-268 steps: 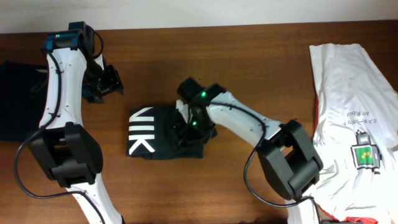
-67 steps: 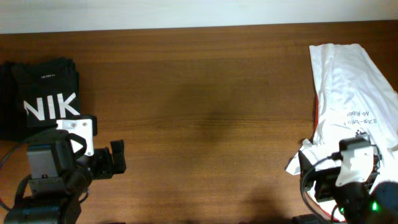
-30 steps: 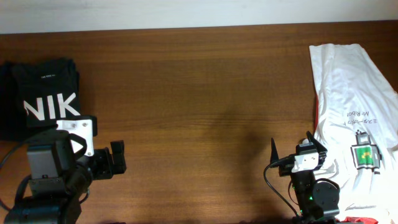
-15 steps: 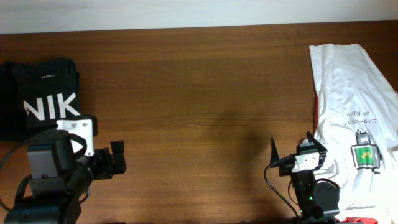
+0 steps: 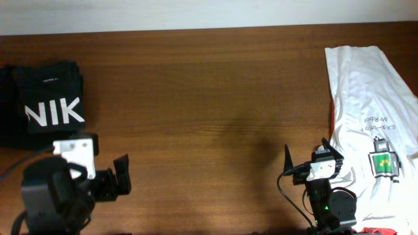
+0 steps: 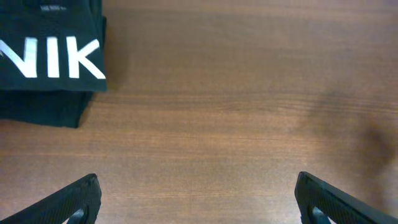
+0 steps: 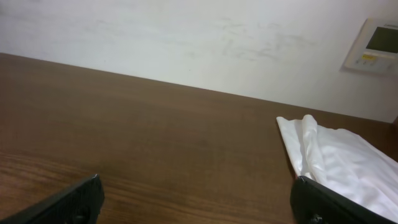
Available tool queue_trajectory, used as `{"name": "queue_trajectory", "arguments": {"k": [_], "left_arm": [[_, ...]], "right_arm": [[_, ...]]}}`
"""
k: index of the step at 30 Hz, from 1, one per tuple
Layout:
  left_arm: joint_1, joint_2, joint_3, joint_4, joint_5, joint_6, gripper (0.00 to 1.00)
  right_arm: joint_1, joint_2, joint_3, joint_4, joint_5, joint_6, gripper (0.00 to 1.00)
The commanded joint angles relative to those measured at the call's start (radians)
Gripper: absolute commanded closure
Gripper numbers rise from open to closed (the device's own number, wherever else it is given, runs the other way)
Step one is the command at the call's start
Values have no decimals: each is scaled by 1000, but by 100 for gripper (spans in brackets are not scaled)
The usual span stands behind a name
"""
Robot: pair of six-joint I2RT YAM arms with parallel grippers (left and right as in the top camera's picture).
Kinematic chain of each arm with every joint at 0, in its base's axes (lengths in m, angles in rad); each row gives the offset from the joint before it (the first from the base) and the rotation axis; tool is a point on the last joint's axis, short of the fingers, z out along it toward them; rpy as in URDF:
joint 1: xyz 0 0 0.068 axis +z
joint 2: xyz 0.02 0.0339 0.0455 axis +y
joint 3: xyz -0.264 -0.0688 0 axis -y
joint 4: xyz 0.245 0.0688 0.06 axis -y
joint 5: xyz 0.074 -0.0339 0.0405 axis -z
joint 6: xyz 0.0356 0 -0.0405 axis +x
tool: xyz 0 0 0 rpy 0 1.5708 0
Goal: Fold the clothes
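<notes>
The black T-shirt (image 5: 51, 98) with white letters "NIK" lies folded at the table's far left, on top of other dark folded cloth. It also shows in the left wrist view (image 6: 50, 53) at the upper left. My left gripper (image 6: 196, 199) is open and empty, high over bare wood to the right of and nearer than the shirt; it sits at the front left in the overhead view (image 5: 108, 183). My right gripper (image 7: 196, 202) is open and empty at the front right (image 5: 310, 166), beside the white shirt.
A white T-shirt (image 5: 369, 98) with a small green print lies spread at the right edge; its corner shows in the right wrist view (image 7: 329, 155). A dark cloth stack (image 5: 10, 117) lies under the black shirt. A pale wall (image 7: 186, 37) stands behind the table.
The left arm has drawn back toward the front edge, away from the folded black shirt. The right arm has not moved in the last second.
</notes>
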Motion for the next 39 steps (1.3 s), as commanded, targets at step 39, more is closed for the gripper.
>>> {"name": "queue_trajectory", "arguments": {"k": [39], "left_arm": [[-92,-715,-1195,1157,-161,17,1]], "right_arm": [[-4,-7,-6,-4,-3,5,2]]}}
